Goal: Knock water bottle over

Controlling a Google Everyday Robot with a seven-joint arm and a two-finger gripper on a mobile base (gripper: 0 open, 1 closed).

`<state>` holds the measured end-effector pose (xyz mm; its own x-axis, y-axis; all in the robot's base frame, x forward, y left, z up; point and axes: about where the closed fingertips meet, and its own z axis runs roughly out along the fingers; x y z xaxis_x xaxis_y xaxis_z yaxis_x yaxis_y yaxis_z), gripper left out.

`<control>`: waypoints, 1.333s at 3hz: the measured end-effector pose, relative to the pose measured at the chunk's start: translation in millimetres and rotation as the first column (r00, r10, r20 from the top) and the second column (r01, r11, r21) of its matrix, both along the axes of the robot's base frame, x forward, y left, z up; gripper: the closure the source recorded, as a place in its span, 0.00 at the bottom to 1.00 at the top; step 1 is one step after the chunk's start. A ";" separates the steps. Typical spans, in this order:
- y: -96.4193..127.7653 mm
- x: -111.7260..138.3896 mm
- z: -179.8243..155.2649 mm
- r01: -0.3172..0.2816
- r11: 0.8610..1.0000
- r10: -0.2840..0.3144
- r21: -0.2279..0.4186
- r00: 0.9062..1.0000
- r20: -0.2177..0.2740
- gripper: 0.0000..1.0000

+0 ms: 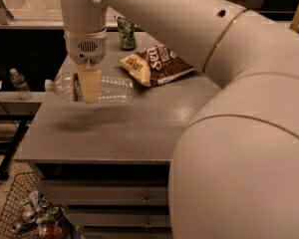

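Note:
The water bottle, large, clear and ribbed with a white cap at its left end, lies horizontal near the left side of the grey table. A dark shadow falls on the table below it, so it seems to be slightly above the surface. My gripper reaches down from the white wrist and is shut across the bottle near its label. One tan finger shows in front of the bottle; the other is hidden behind it.
A green drink can stands at the table's back. A brown chip bag lies right of the bottle. A small clear bottle stands on a ledge left of the table. A wire basket of trash sits on the floor. My arm fills the right side.

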<state>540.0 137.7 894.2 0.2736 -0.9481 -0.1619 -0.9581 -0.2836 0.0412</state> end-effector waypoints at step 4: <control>-9.2 -7.5 -40.1 0.140 0.982 -0.125 -0.130 0.985 0.118 1.00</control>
